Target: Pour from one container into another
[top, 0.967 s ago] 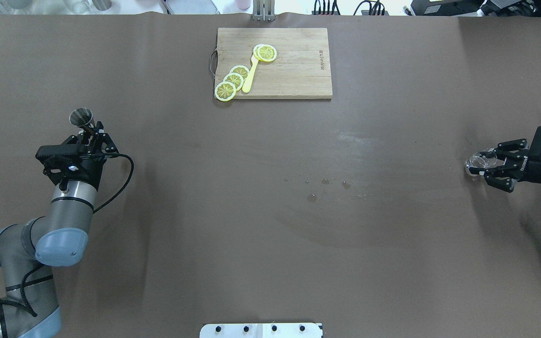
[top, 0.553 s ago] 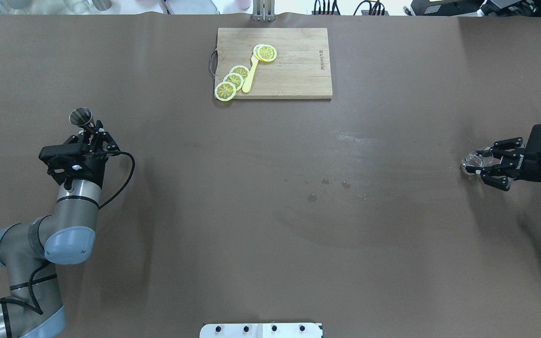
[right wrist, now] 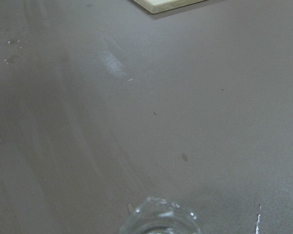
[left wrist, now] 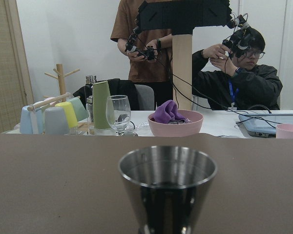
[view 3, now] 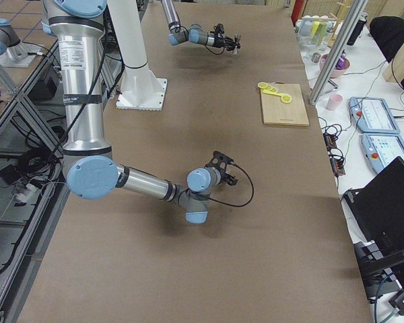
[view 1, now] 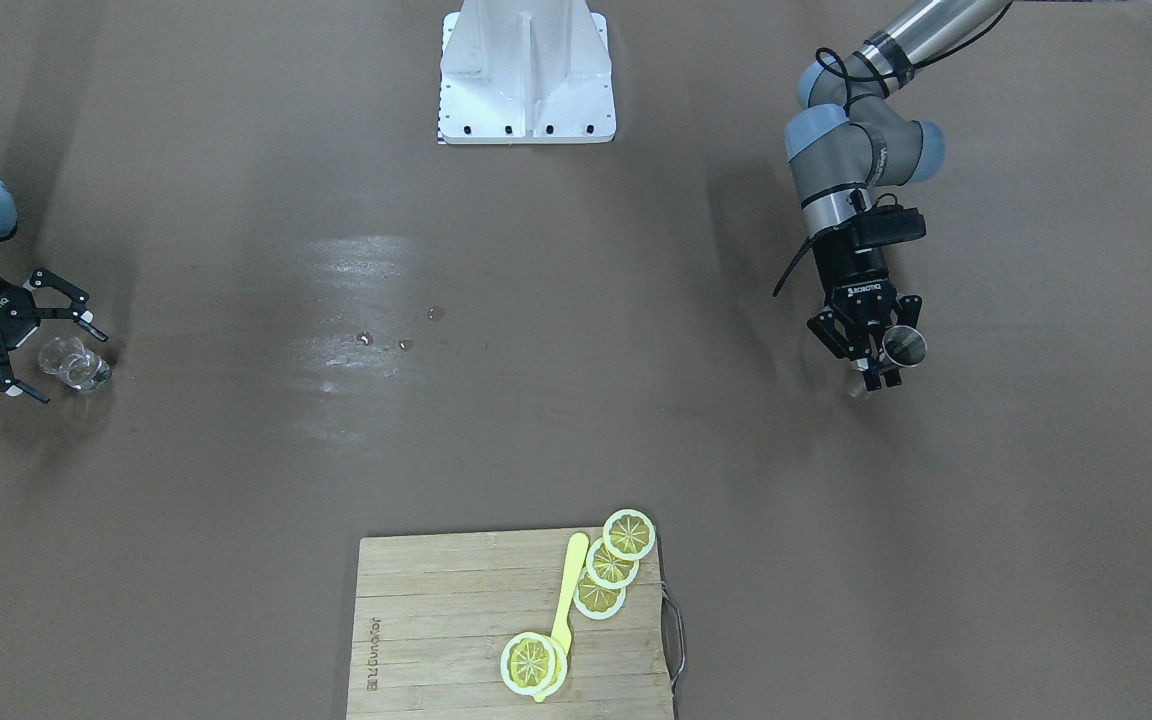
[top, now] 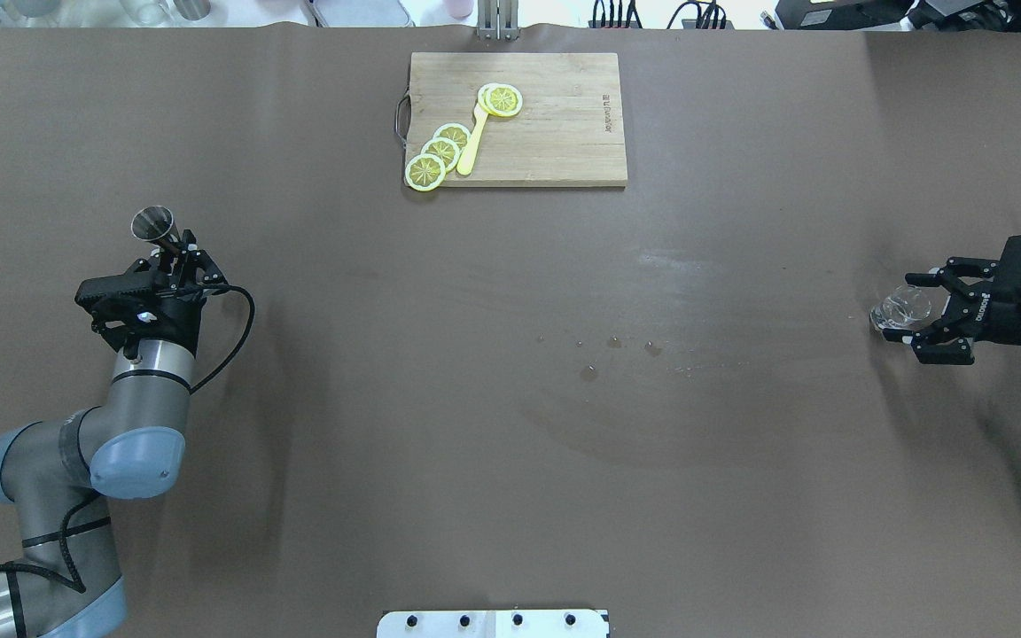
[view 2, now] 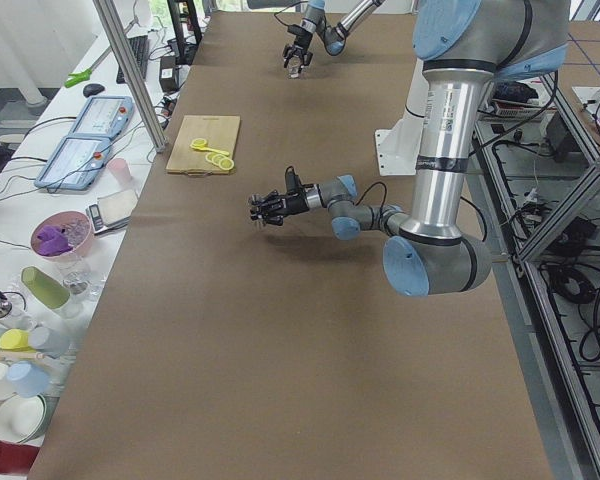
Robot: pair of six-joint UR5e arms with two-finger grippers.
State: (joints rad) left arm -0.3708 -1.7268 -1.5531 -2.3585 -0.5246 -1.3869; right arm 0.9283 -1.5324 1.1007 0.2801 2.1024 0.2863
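Observation:
A steel cup is held up above the table's left; in the left wrist view the cup fills the lower centre. My left gripper is shut on its narrow lower part, which the fingers hide. From the front, the left gripper reaches down beside the cup's rim. At the far right a clear glass sits on the table. My right gripper is open, one finger on each side of the glass. The front view shows the glass between the right gripper's spread fingers. Its rim shows at the bottom of the right wrist view.
A wooden cutting board lies at the back centre with lemon slices and a yellow utensil on it. Small droplets dot the table's middle. Beyond the left end, one person stands and another sits by a side table holding cups and a pink bowl.
My right gripper's fingers now spread wider around the glass, which sits slightly further left. The left arm's elbow has drifted right; the cup has stayed put.

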